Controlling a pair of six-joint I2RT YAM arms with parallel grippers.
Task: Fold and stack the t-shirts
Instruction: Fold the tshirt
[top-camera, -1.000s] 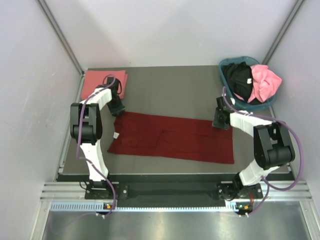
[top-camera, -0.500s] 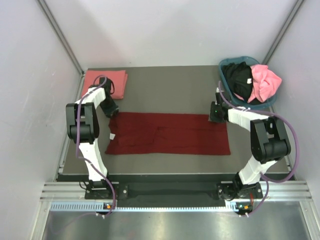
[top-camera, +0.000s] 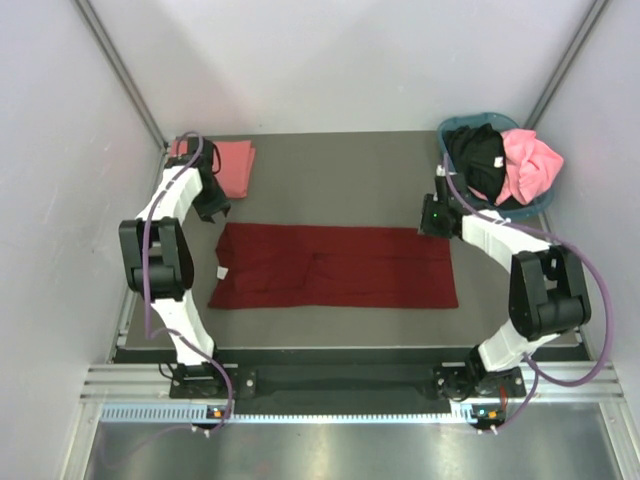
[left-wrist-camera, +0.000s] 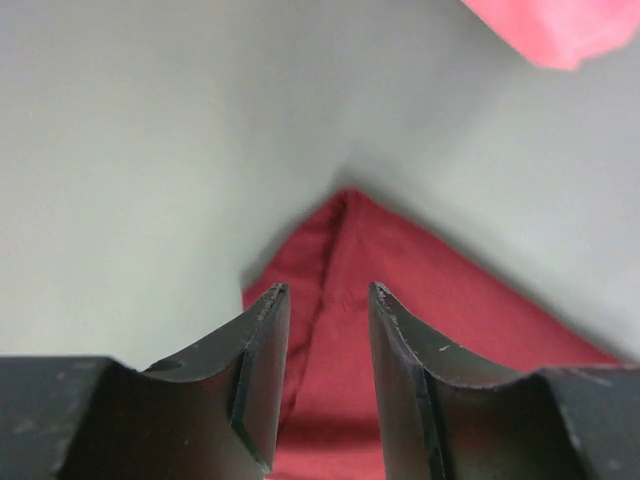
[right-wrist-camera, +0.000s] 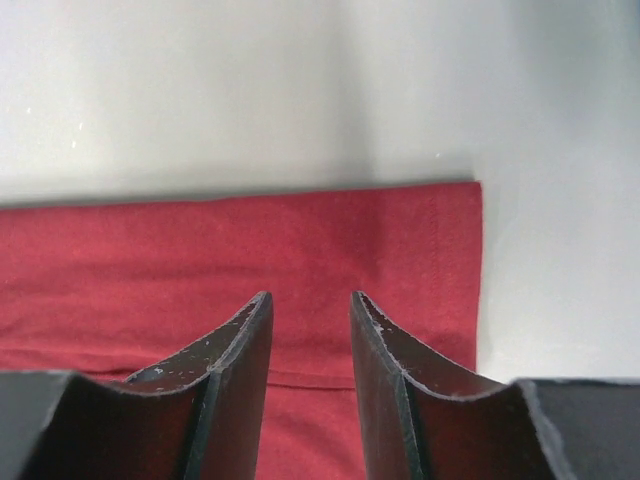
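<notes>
A dark maroon t-shirt (top-camera: 335, 267) lies flat mid-table, folded into a long strip. My left gripper (top-camera: 212, 205) hovers just beyond its far left corner, open and holding nothing. In the left wrist view the gripper (left-wrist-camera: 325, 290) shows a clear gap, with the maroon cloth (left-wrist-camera: 400, 330) below. My right gripper (top-camera: 432, 215) is at the far right corner, also open. In the right wrist view the gripper (right-wrist-camera: 310, 297) stands above the shirt's edge (right-wrist-camera: 200, 250). A folded salmon-pink t-shirt (top-camera: 232, 165) lies at the back left; its corner (left-wrist-camera: 560, 25) shows in the left wrist view.
A teal-blue basket (top-camera: 452, 128) stands at the back right corner, holding a black t-shirt (top-camera: 478, 158) and a bright pink t-shirt (top-camera: 530, 165). Grey table (top-camera: 340, 170) stretches between the salmon-pink t-shirt and the basket. Walls close in on both sides.
Both grippers have opened, let go of the maroon shirt's far corners and pulled back towards the far side. The shirt has settled into a straighter strip.
</notes>
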